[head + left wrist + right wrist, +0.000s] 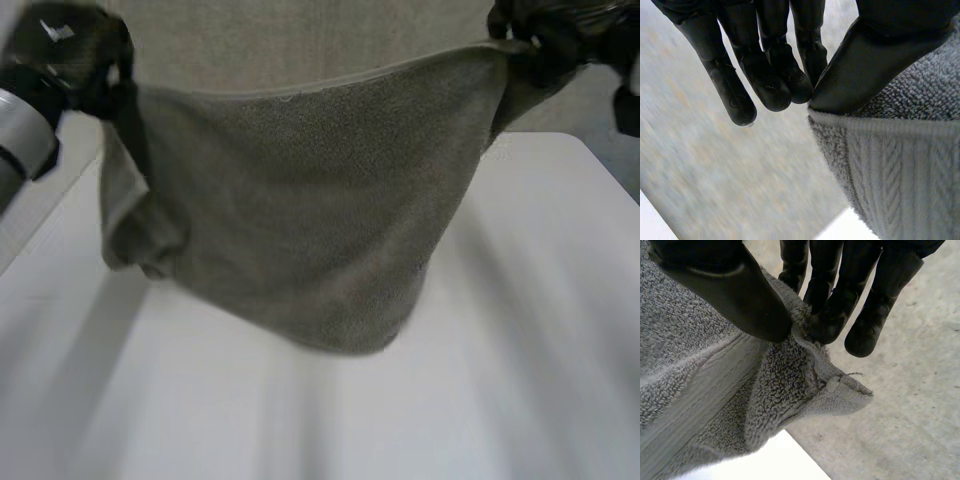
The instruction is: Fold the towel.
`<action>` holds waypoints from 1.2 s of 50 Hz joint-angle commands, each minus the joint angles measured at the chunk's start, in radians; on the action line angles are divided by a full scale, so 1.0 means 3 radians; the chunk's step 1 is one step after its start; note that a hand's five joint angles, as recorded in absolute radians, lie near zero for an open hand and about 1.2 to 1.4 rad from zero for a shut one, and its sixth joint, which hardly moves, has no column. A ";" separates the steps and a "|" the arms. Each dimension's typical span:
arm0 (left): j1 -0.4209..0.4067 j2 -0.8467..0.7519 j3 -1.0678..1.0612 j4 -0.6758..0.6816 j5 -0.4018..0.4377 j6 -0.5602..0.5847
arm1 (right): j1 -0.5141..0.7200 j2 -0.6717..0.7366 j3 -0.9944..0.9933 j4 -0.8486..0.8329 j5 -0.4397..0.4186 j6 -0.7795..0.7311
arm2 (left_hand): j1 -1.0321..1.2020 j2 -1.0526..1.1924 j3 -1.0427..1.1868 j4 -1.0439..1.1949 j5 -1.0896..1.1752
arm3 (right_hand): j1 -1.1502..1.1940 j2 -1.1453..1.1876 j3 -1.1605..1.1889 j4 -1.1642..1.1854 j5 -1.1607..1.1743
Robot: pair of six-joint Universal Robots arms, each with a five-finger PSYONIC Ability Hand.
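Head view has the grey towel hanging over the white worktop, its top edge stretched between the left hand and right hand, each pinching a corner between thumb and fingers. Lowering both corners level and taut should lay it flat, I judge; whether its bottom touches the worktop is unclear.

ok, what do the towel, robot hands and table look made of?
Towel: grey terry, probably cotton; looped pile, flat woven band along the hem. Left robot hand and right robot hand, both pinching it: matte black, rubber or soft plastic by the faint sheen, unsure which. Table: smooth white, possibly laminate.
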 commanded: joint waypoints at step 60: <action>0.0173 -0.0942 -0.1178 0.0805 0.0367 0.0631 | 0.0170 0.0932 0.1649 -0.0647 0.0482 -0.1005 | -0.0055 -0.0393 -0.0384 -0.0443 -0.0156 | -0.0048 0.0002 -0.0122 -0.0119 -0.0145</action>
